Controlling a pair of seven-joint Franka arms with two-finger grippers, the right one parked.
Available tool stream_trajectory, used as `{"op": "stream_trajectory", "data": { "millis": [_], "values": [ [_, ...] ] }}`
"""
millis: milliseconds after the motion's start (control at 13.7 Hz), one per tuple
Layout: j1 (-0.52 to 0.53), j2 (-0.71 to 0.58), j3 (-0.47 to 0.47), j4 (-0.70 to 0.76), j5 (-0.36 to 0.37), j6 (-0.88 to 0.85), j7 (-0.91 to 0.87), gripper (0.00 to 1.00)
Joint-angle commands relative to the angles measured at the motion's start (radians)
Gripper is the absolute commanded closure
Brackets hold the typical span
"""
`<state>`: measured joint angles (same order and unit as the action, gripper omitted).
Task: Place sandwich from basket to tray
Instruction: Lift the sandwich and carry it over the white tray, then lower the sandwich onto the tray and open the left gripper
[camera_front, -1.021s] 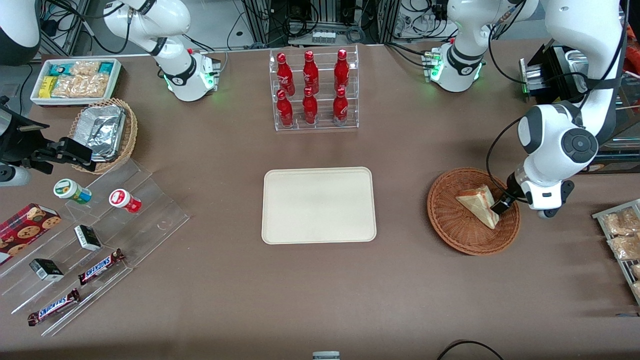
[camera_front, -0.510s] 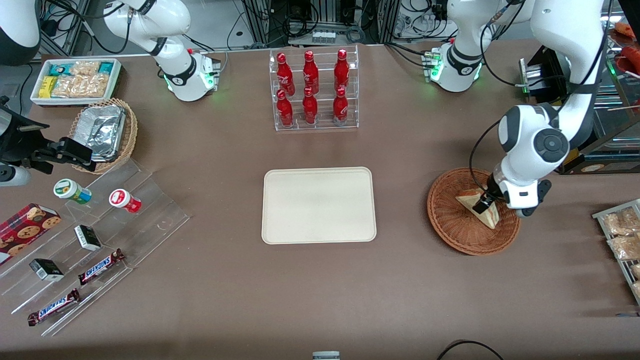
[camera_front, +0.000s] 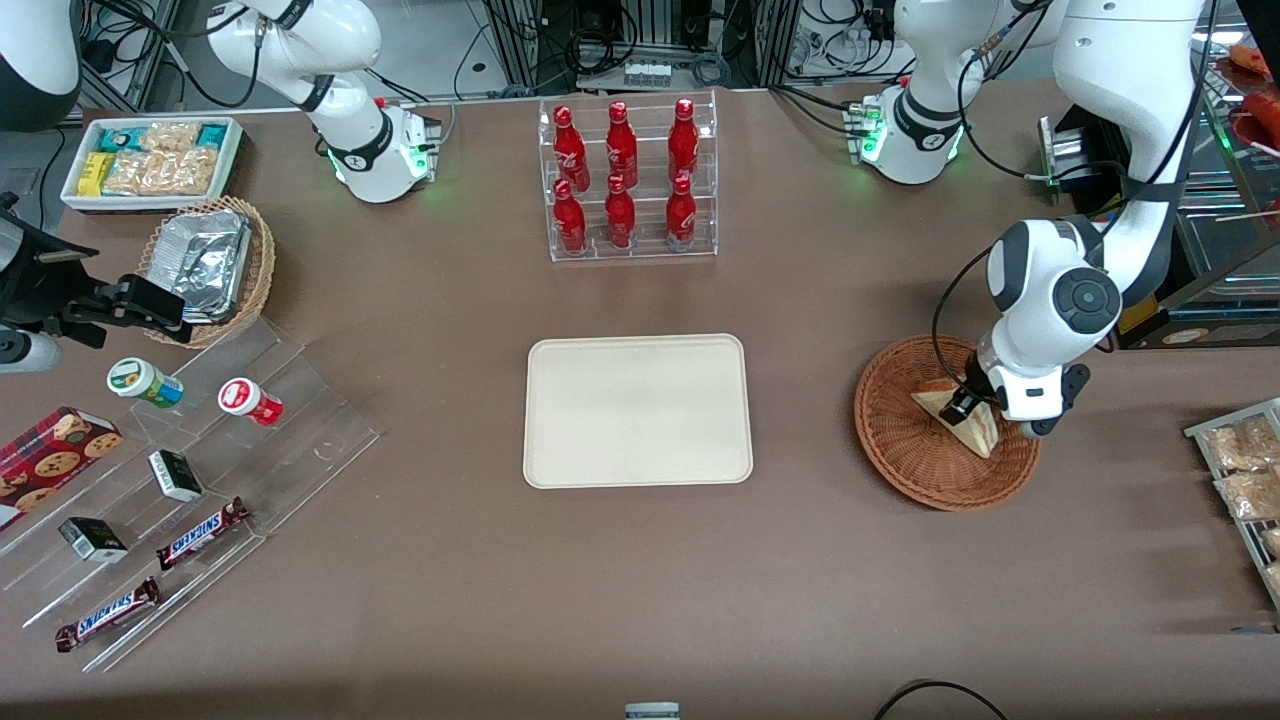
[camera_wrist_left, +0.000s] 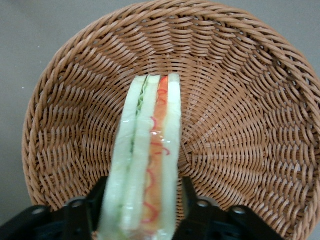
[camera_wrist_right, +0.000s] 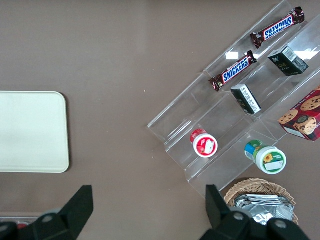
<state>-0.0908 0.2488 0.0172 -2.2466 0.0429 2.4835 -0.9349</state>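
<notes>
Gripper (camera_wrist_left: 142, 210) astride sandwich (camera_wrist_left: 147, 155) (cut edge up) in basket (camera_wrist_left: 240, 125).

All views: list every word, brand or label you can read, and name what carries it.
"SNICKERS": two chocolate bars on the clear acrylic steps.
Red bottles, cookie box, two lidded cups, small dark boxes: print unreadable.
Sandwich, basket, tray: no text.
The gripper straddles the sandwich in the basket.

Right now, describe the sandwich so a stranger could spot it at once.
Find the round reddish-brown basket toward the working arm's end of the table. The sandwich lies in it, with the tool straddling it. It is a pale bread wedge with red and green filling.
</notes>
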Motion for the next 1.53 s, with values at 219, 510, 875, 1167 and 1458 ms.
{"op": "stream_trajectory", "data": {
  "millis": [219, 510, 875, 1167, 1458],
  "values": [
    [-0.018, -0.064, -0.016, 0.089, 0.05, -0.191, 0.039, 1.0],
    [-0.087, -0.054, -0.127, 0.416, 0.046, -0.602, 0.059, 1.0],
    [-0.337, 0.108, -0.2, 0.655, 0.054, -0.621, -0.024, 1.0],
    [-0.486, 0.332, -0.197, 0.873, 0.11, -0.604, -0.102, 1.0],
    [-0.57, 0.44, -0.197, 0.909, 0.152, -0.444, -0.134, 1.0]
  ]
}}
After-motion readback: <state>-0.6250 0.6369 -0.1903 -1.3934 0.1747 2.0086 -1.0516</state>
